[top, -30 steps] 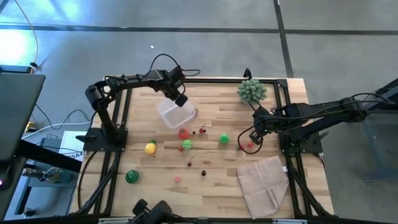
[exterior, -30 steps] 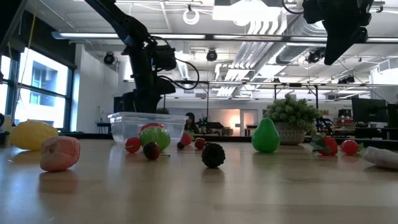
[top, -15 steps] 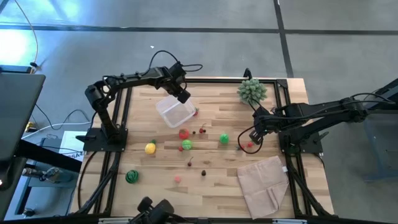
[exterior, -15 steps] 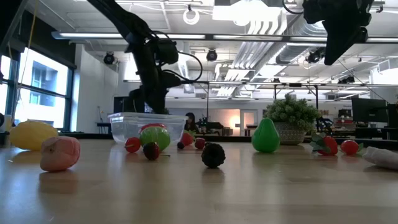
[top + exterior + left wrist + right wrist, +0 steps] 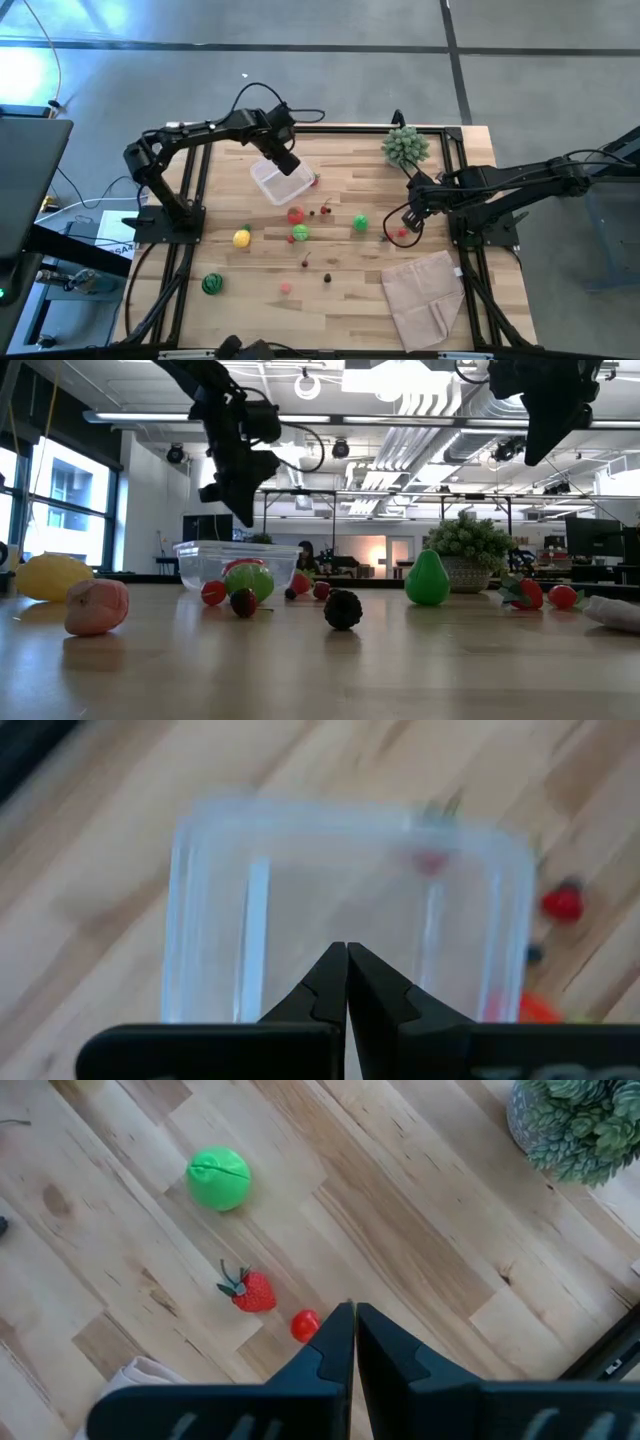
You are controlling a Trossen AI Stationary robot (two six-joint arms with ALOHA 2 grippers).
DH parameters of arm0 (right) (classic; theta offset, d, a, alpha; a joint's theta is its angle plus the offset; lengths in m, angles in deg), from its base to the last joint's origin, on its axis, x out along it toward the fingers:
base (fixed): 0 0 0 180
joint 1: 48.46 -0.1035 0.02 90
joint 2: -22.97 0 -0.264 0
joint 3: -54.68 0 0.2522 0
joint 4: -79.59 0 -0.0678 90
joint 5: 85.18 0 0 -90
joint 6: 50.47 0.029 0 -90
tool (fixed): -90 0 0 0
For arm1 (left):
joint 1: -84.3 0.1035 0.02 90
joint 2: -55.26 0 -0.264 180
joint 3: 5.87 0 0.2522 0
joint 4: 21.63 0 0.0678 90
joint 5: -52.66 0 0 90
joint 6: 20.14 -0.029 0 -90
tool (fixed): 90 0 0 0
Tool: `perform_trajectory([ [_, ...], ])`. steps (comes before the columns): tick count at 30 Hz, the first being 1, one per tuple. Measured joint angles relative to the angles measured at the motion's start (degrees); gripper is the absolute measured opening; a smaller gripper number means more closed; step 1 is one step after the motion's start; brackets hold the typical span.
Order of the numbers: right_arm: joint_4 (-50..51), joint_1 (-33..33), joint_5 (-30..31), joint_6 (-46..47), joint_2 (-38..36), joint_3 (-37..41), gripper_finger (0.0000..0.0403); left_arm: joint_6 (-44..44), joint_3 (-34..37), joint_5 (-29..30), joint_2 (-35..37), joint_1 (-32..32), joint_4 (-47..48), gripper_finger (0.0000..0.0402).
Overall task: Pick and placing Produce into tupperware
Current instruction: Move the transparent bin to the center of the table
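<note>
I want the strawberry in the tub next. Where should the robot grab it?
Around its fat red middle, probably, coming straight down from above. The strawberry lies on its side on the table with its leafy top sticking out one end, and only a small red ball sits close beside it. The right hand hangs nearest.

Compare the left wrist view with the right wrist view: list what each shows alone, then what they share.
Left wrist only: the clear tupperware below the shut left gripper, with a small red berry beside it.

Right wrist only: a green round fruit, a strawberry, a small red ball, the spiky plant and a beige cloth corner, past the shut right gripper.

Both: the wooden table.
</note>
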Motion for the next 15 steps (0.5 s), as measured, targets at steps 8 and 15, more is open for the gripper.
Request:
perform_trajectory([
  [8, -0.3, 0.0, 0.3, -0.5, 0.0, 0.0, 0.0007, 1.6, 0.8, 4.0, -4.3, -8.5, -4.3, 0.0],
  [15, -0.3, 0.0, 0.1, -0.5, 0.0, 0.0, 0.0007, 4.2, 0.8, 1.5, -8.4, -12.3, -8.4, 0.0],
])
